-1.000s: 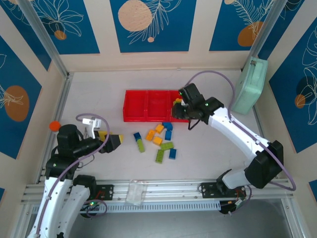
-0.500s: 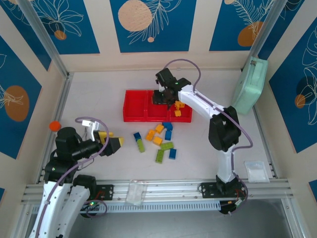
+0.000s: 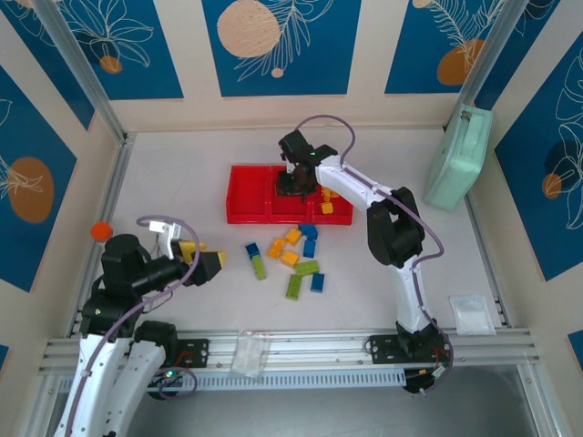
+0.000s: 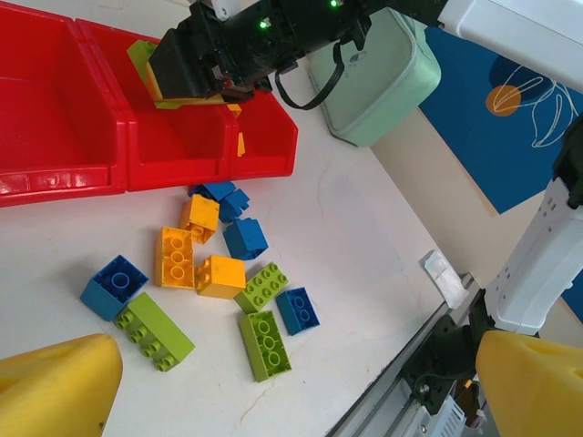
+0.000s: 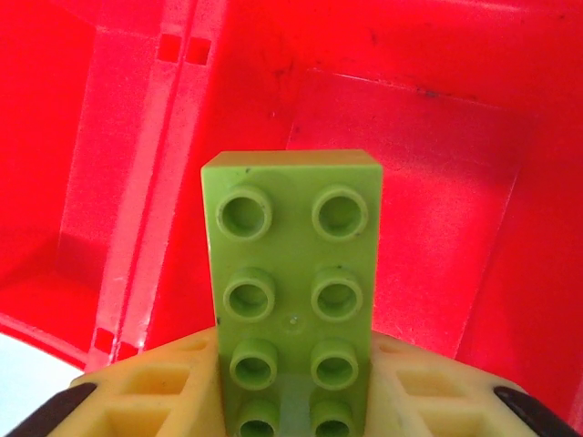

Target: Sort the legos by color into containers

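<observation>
Now: your right gripper had swung away from the right-hand end of the red tray and hung over the middle bin.
Right grip: you had it nearly closed, its fingers pressed on the sides of a long green brick with the studs facing the wrist.
Brick's place: between those fingers, lifted clear, with the red floor of the bin straight beneath it.
Left gripper: you had it spread as wide as it goes, with nothing between the fingers. It had barely shifted from a second before.
Loose bricks: on the table just ahead of the left gripper, behind the right one on its base side. The pile looked unchanged.
Orange bricks: in the bin just to the right of the right gripper.
Meaning: you had the carry about done, I judged, and only the release was left. The middle bin looked set to take the green ones.
Risk: the divider stood close on the gripper's left, so a skewed drop could have caught it.
</observation>
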Controlling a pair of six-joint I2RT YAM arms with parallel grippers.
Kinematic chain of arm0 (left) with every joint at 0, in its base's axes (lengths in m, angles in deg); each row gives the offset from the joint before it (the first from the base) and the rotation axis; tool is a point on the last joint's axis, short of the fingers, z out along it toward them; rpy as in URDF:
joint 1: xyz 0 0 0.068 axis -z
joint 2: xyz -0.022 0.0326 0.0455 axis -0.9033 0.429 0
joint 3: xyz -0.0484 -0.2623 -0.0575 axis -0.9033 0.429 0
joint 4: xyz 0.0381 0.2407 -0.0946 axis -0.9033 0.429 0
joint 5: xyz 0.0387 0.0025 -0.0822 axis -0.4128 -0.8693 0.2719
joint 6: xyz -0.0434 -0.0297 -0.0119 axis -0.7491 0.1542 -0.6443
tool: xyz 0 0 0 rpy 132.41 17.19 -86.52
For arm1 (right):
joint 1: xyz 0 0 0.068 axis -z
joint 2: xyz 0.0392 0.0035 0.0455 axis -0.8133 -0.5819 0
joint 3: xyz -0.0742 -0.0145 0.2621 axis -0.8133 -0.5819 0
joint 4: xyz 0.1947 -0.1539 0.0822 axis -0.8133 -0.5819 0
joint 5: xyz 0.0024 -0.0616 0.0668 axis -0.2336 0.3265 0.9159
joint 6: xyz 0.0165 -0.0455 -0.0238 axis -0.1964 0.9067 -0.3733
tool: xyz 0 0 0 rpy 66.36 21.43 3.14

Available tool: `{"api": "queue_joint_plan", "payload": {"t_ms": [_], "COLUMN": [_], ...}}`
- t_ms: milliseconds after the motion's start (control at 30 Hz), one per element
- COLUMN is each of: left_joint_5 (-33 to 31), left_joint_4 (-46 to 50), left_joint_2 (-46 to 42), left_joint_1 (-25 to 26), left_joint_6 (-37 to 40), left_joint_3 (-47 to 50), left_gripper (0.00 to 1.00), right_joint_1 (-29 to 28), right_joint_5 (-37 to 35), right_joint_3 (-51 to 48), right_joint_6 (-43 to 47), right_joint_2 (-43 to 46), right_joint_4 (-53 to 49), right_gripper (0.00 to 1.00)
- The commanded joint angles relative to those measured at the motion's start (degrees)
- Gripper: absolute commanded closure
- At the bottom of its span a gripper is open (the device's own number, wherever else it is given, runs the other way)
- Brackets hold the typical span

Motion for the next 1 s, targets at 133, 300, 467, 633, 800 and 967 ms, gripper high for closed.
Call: {"api": "queue_joint_plan", "payload": {"t_ms": [133,300,467,633,800,967], "left_joint_5": [-1.2,-2.6,-3.3,-3.7,-3.9,-4.7], "left_joint_4": [0.8,1.4,1.8,1.8,2.0,2.6], "left_joint_2": [-0.6,0.8,1.3,1.6,3.2,4.2], "left_joint_1": [0.5,0.6,0.6,0.5,0.6,0.6], "left_joint_6": [0.5,0.7,0.9,0.6,0.5,0.6], "left_joint_3": [-0.5,-0.5,-0.5,-0.6,-0.7,-0.7], "left_gripper": [0.01,0.01,0.01,0.01,0.01,0.01], "right_joint_1": [1.0,0.8,-0.3,-0.8,-1.4,-2.0], "right_joint_5": [1.7,3.0,0.1,-1.6,-0.7,-2.0], "right_joint_3": [3.7,5.1,6.9,3.4,-2.6,-11.1], "right_joint_6": [0.4,-0.2,0.2,-2.0,-4.3,-6.4], "right_joint_2": [-3.0,-3.2,-1.3,4.7,12.8,22.6], "right_joint_4": [0.5,-0.2,-4.1,-4.3,-3.6,-3.7], "right_gripper": [0.54,0.38,0.20,0.07,0.03,0.02]}}
